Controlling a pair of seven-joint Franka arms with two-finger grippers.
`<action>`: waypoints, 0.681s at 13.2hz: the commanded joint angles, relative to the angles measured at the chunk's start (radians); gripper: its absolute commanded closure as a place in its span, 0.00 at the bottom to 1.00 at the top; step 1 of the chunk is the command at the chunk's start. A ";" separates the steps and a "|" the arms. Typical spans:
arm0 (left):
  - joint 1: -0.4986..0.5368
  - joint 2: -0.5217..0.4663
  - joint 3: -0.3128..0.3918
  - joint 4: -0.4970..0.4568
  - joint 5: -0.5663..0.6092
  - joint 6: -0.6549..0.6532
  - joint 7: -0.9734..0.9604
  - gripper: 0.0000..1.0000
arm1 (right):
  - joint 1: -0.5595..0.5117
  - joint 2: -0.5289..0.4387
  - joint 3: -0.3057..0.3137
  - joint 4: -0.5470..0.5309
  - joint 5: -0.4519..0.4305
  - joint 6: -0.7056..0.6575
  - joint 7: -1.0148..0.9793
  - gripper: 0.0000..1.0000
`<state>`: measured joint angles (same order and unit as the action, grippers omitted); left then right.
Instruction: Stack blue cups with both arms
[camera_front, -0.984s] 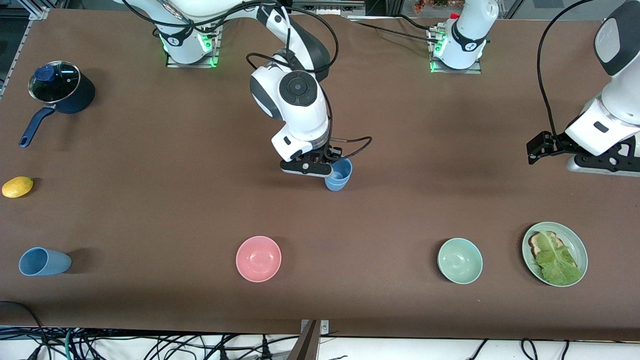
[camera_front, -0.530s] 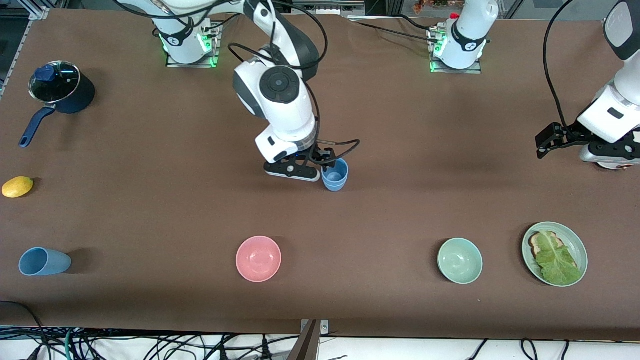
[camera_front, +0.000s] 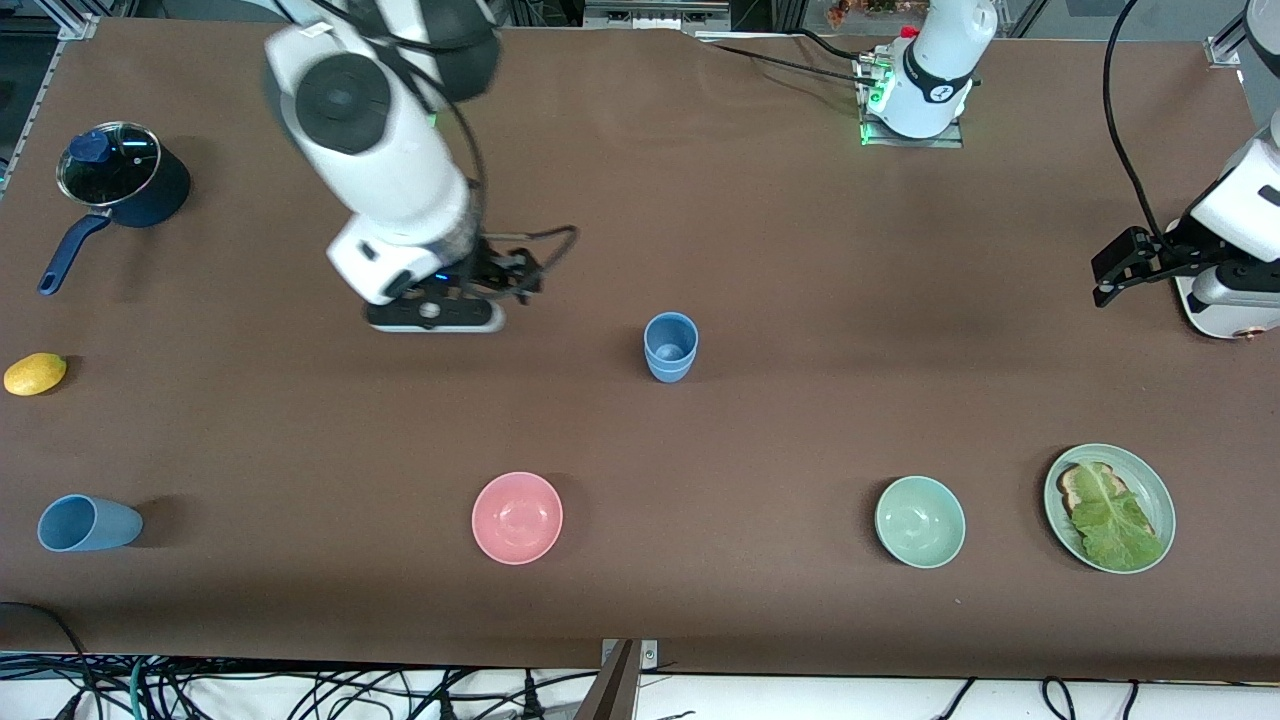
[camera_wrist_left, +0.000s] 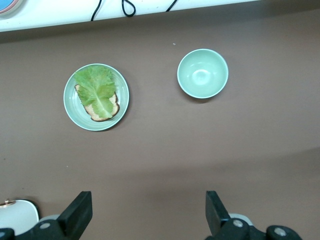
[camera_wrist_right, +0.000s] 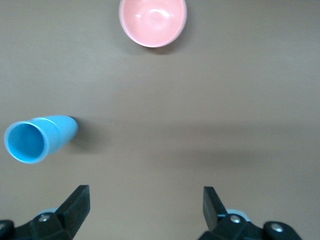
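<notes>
**Stacked cups upright at mid-table; third cup on its side**

My right gripper (camera_wrist_right: 144, 210) hangs over bare table, fingers spread, holding nothing. My left gripper (camera_wrist_left: 148, 212) waits likewise spread. The stacked blue cups (camera_front: 670, 347) stand upright, mouths up. The lone blue cup (camera_front: 86, 523) lies near the front edge, long axis level, mouth toward the right arm's table end.

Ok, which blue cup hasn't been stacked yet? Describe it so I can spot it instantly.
Start from the navy saucepan at the right arm's end of the table and come toward the front camera, past the lemon. There, level with the pink bowl, is the lone blue cup. Unlike the upright cup stack mid-table, it lies on its side.
</notes>
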<state>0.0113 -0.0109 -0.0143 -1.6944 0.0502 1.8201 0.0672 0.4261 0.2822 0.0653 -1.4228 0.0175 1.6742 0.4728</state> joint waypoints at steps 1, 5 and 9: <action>-0.010 0.008 0.011 0.062 -0.032 -0.061 0.025 0.00 | -0.104 -0.127 0.016 -0.091 0.029 -0.083 -0.144 0.00; -0.004 0.016 0.011 0.085 -0.056 -0.082 0.025 0.00 | -0.237 -0.184 0.016 -0.091 0.029 -0.175 -0.270 0.00; -0.004 0.014 0.010 0.087 -0.056 -0.084 0.023 0.00 | -0.349 -0.187 0.016 -0.091 0.025 -0.182 -0.418 0.00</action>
<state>0.0116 -0.0079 -0.0132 -1.6404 0.0226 1.7615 0.0672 0.1211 0.1191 0.0653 -1.4851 0.0278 1.4968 0.0928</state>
